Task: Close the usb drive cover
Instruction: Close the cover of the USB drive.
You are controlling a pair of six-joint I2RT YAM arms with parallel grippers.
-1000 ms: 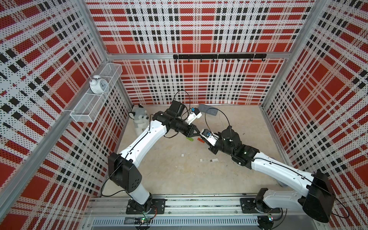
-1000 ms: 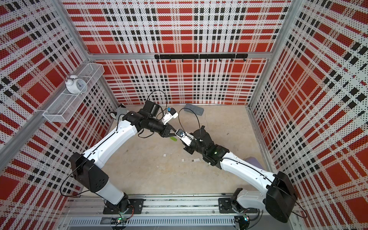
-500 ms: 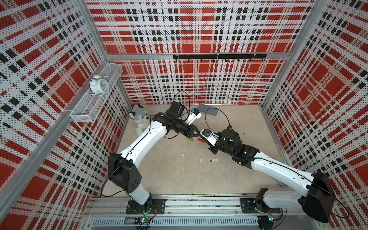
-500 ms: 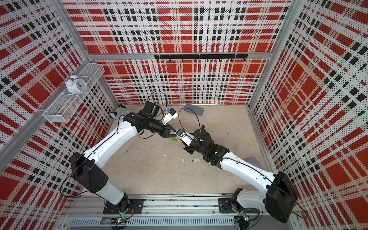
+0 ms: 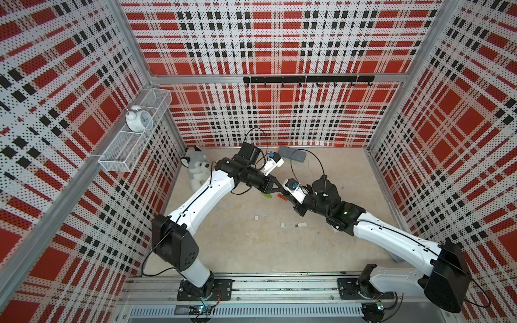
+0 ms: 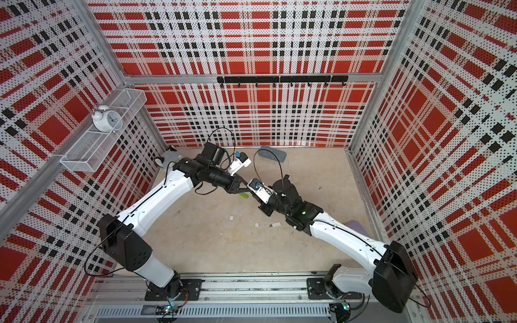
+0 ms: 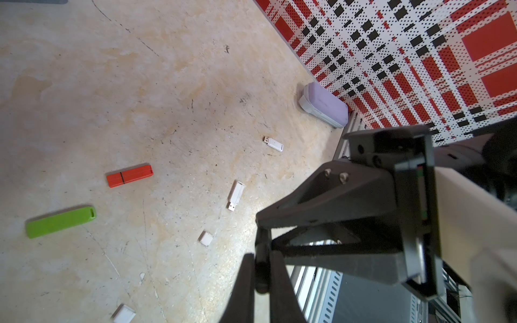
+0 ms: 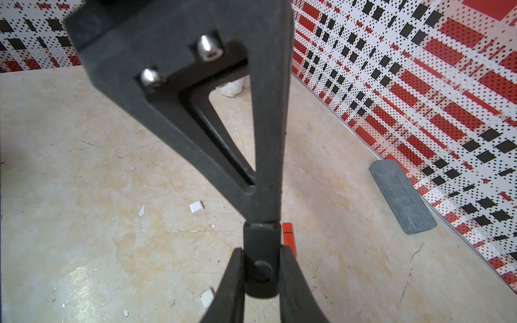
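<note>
A small black usb drive (image 8: pixel 261 271) with a round pivot stud hangs in the air between my two grippers. My right gripper (image 8: pixel 261 251) is shut on its sides. My left gripper (image 7: pixel 261 256) is shut on the drive's (image 7: pixel 261 275) thin far end and meets the right one tip to tip. In both top views the two grippers join above the middle of the floor, left gripper (image 5: pixel 279 190) and right gripper (image 5: pixel 289 195). The fingers hide most of the drive, so I cannot make out how its cover stands.
On the floor lie an orange drive (image 7: pixel 130 175), a green drive (image 7: pixel 61 222), two white drives (image 7: pixel 273 143) (image 7: pixel 235 195) and loose white caps (image 7: pixel 206 238). A lilac case (image 7: pixel 324 105), a grey case (image 5: pixel 291 153) and a plush husky (image 5: pixel 195 167) sit by the walls.
</note>
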